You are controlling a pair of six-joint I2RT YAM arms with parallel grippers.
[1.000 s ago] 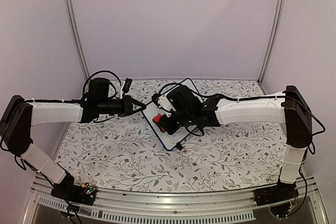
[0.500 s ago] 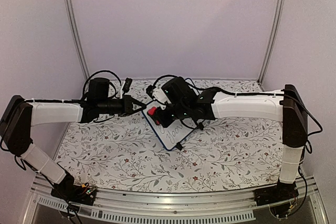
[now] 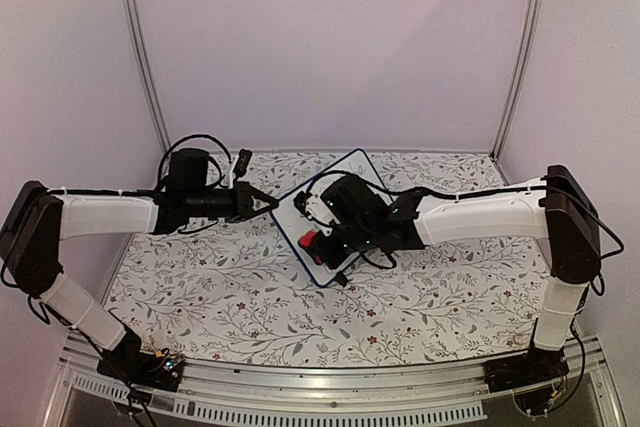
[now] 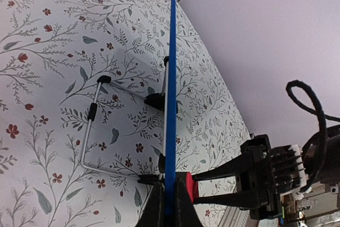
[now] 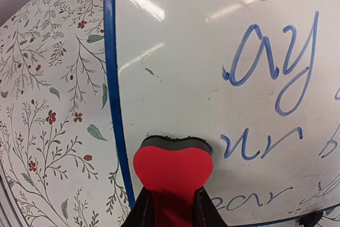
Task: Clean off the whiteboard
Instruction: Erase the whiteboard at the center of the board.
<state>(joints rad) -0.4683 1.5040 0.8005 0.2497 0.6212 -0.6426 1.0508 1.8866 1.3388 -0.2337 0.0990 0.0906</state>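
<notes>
Sliding from the board's far-left edge half a second ago back toward 6 o'clock, the right gripper now presses its red heart-shaped eraser with a dark felt face against the small white rectangular whiteboard with a thin blue frame. The board sits near the middle of the floral-patterned tablecloth, slightly toward 12 o'clock. In the right wrist view the fingers are clamped on the eraser at 6 o'clock, close to the frame's left side, with blue handwriting at 3 o'clock on the board. The left gripper pinches the board's edge, seen edge-on, with a bent wire stand at 9 o'clock behind it.
</notes>
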